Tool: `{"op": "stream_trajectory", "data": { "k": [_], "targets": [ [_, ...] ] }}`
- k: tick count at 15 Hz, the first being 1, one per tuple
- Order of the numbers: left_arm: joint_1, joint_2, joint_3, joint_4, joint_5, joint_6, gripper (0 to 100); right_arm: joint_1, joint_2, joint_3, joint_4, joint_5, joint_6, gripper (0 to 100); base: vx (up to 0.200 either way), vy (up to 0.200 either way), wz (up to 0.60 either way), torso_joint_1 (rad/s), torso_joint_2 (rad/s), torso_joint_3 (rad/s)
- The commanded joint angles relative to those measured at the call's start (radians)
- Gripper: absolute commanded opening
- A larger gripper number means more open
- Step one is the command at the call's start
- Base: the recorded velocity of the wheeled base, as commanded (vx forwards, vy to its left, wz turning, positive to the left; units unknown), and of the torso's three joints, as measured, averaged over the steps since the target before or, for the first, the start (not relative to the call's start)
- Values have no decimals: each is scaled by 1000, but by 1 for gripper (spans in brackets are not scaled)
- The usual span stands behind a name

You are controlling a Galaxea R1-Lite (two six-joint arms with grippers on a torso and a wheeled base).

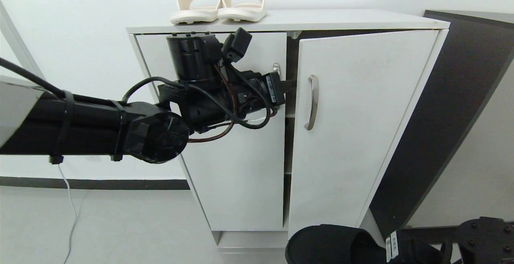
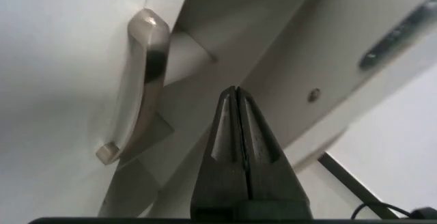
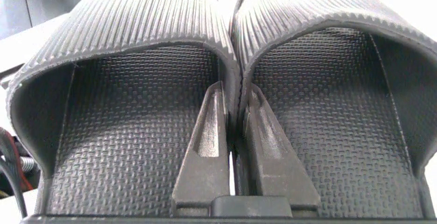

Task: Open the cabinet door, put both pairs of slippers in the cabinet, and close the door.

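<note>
Item 1. Right claw [image 3: 233,94]: closed on the pair of black slippers [image 3: 123,149]. One finger lies inside each slipper and the two adjoining inner walls are pinched between them. The pair is held low, in front of the cabinet's foot.

Item 2. Left claw [image 2: 236,94]: fingers pressed together, holding nothing. The tip is at the dark gap between the two doors, just beside the left door handle [image 2: 140,87].

Item 3. Cabinet [image 1: 361,17]: white, standing on the floor against the wall. The left door [image 1: 237,175] lies flat; the right door [image 1: 353,135], with its handle [image 1: 312,102], appears slightly ajar. Two shelf edges show in the gap; contents cannot be told.

Item 4. Cream slippers [image 1: 219,5]: a pair side by side on the cabinet top, toward its left end.
</note>
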Motion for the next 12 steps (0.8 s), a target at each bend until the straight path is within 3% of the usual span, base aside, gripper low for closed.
{"op": "stream_trajectory", "data": {
  "k": [1, 2, 5, 7, 10, 12],
  "targets": [
    [0, 26, -13, -8, 0, 0, 0, 9, 8, 7, 0, 1, 0, 0, 0, 0, 0, 0, 0, 0],
    [0, 26, -13, -11, 0, 0, 0, 10, 9, 7, 0, -1, -2, 0, 0, 0, 0, 0, 0, 0],
    [-3, 23, -7, -11, 2, 0, 0, 13, 23, 17, 0, 1, -17, 0, -200, 0, 0, 2, 4, 5],
    [-49, -18, 72, -42, 6, 5, 0, 15, 31, 21, -2, 1, -31, 0, -200, 0, 0, 0, -10, 7],
    [-184, -96, 185, -114, 2, 8, 0, 27, 40, 29, -3, 2, -37, 0, -200, 0, 0, 1, -1, 4],
    [-194, -108, 182, -116, 2, 8, 0, 30, 41, 34, -5, 2, -37, 0, -200, 0, 0, 2, 0, 7]
  ]
}}
